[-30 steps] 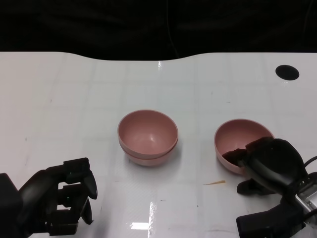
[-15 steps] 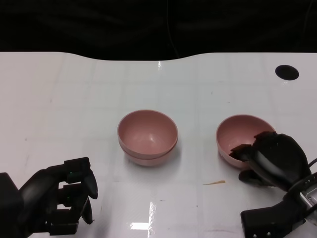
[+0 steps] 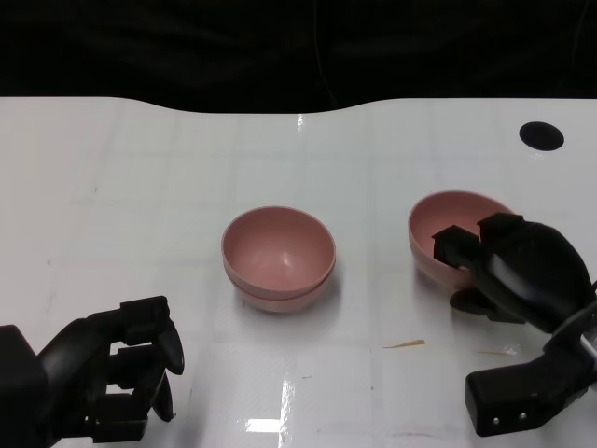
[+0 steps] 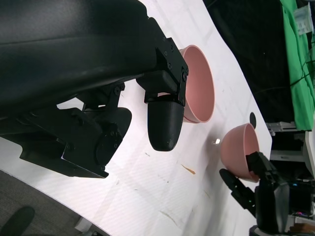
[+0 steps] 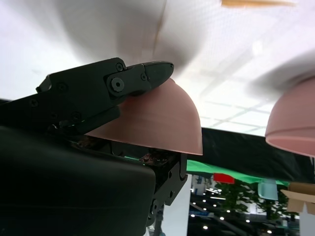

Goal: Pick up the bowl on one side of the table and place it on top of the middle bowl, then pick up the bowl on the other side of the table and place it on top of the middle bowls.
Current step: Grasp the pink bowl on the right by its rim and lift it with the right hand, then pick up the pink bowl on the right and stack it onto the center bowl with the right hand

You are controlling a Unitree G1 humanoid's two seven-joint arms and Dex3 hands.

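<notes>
Head view shows you two stacked pink plastic bowls (image 3: 278,258) in the middle of the white table (image 3: 140,187); take this stack as the landmark. You can see two rims there, one nested in the other, so I judge the first half of the task is already done.

The third pink plastic bowl (image 3: 450,231) is to the right of the stack, well apart from it, and it is about upright with its opening facing up. Your right hand (image 3: 518,271) holds this bowl at the edge far from the stack: fingers (image 3: 454,245) reach inside over the rim. In the right wrist view the same bowl (image 5: 157,120) is clamped between the fingers (image 5: 106,86) and the rest of the hand. If the bowl is already off the table, I cannot tell for sure.

Your left hand (image 3: 112,369) is in front of the stack and to its left, well apart, with fingers loosely curled in and nothing inside.

A small thin yellowish scrap (image 3: 404,344) lies on the table right of the stack, toward the robot.

What is left, in my judgement: carry the held bowl over the stack, keep it level, lower it inside the top bowl, and release.
</notes>
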